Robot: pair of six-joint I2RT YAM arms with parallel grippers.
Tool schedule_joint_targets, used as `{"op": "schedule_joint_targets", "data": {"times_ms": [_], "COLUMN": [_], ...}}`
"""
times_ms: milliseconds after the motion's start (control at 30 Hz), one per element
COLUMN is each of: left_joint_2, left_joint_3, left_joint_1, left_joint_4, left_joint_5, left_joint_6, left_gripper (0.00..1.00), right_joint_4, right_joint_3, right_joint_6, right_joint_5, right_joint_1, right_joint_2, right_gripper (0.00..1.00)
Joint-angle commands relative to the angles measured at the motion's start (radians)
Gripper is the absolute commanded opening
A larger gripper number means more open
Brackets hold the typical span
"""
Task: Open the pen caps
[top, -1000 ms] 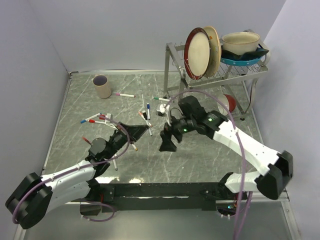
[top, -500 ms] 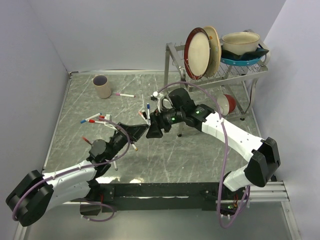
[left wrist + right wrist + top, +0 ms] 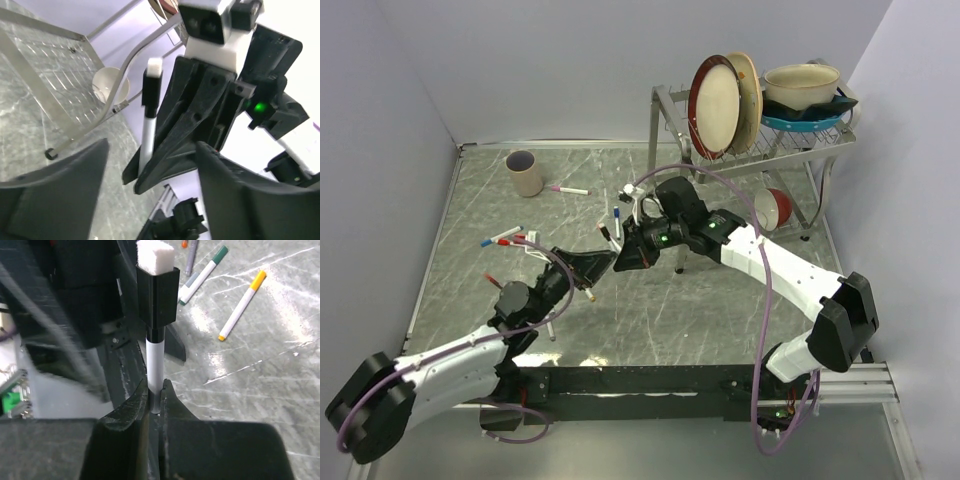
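So the right gripper (image 3: 155,390) had its jaws clamped tight on the white barrel (image 3: 154,357) of a marker. It gripped low down and held the marker up off the tabletop (image 3: 720,300). The black cap (image 3: 157,292) stuck out at the free end, seated on the barrel as far as I could tell. The left gripper (image 3: 152,146) sat right in front of it, jaws apart and gripping nothing, with the cap roughly in line with the gap.

If it were me, I'd have brought the left jaws onto the cap only, clear of the barrel, squeezed square, then pulled straight along the pen. Any sideways tug looked risky. The right grip was far from the cap, so the pen could pivot or slip.

More capped ones, like a yellow-capped marker (image 3: 242,305) and a green-capped marker (image 3: 202,275), lay on the tabletop waiting.
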Motion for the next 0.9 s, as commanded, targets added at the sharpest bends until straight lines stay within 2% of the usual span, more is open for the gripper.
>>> {"op": "schedule_joint_targets", "data": {"times_ms": [0, 100, 233, 367, 467, 633, 867], "left_joint_2": [-0.11, -0.166, -0.16, -0.119, -0.096, -0.097, -0.094], "left_joint_3": [0.064, 0.072, 0.096, 0.127, 0.15, 0.159, 0.158], "left_joint_1": [-0.004, -0.004, -0.004, -0.004, -0.004, -0.002, -0.002], "left_joint_4": [-0.213, -0.26, -0.317, -0.329, -0.341, -0.337, -0.315], "left_joint_5": [-0.064, -0.089, -0.091, -0.066, -0.057, -0.054, -0.028], "left_joint_6": [0.055, 0.075, 0.079, 0.085, 0.09, 0.096, 0.095], "left_gripper": [0.81, 0.86, 0.86, 0.74, 0.69, 0.65, 0.53], "right_joint_4": [-0.013, -0.038, -0.058, -0.066, -0.072, -0.073, -0.086], "right_joint_3": [-0.024, -0.032, -0.019, -0.019, -0.019, -0.024, -0.005], "right_joint_6": [-0.123, -0.193, -0.221, -0.227, -0.235, -0.238, -0.238], "right_joint_5": [-0.058, -0.121, -0.157, -0.165, -0.169, -0.174, -0.188], "right_joint_1": [0.003, 0.003, 0.003, 0.003, 0.003, 0.002, 0.005], "right_joint_2": [-0.038, -0.048, -0.034, -0.029, -0.029, -0.023, -0.003], "right_gripper": [0.0, 0.0, 0.0, 0.0, 0.0, 0.0, 0.0]}}
